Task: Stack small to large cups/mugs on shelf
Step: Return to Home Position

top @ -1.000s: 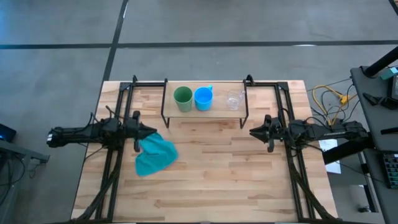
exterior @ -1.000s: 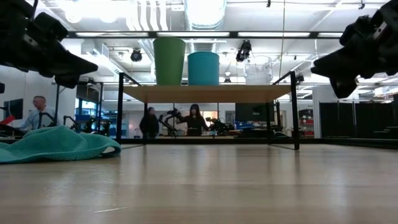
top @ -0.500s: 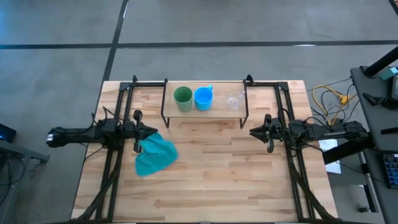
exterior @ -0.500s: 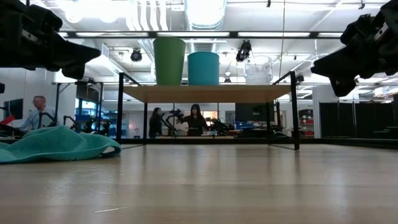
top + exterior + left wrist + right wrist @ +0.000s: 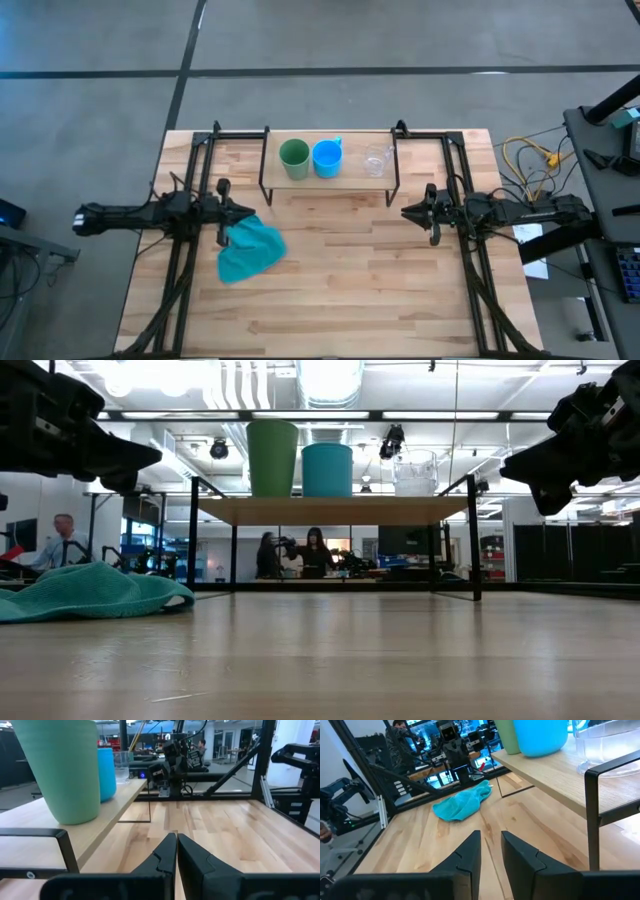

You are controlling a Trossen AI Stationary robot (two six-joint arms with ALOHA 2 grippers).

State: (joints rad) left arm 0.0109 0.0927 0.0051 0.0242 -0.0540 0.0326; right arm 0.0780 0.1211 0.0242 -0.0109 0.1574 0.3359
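Observation:
Three cups stand upright in a row on the shelf [image 5: 350, 172] at the table's far side: the green cup [image 5: 294, 154], the blue cup with a handle [image 5: 327, 157] and the clear glass cup [image 5: 377, 158]. The low view shows them side by side on the board [image 5: 330, 510], none inside another. My left gripper [image 5: 247, 212] hovers shut near the shelf's left legs, above the teal cloth's edge. My right gripper [image 5: 405, 211] hovers by the shelf's right legs, its fingers a narrow gap apart [image 5: 490, 840]. Both point at each other.
A crumpled teal cloth [image 5: 248, 250] lies on the tabletop just below and near-side of my left gripper. Thin black shelf legs [image 5: 592, 815] stand close to both grippers. Bare wood lies between the arms [image 5: 330, 260]. People stand in the room beyond the table [image 5: 300, 552].
My left gripper has risen a little above the cloth and moved slightly toward the table's middle. The cups and my right arm have stayed where they were.

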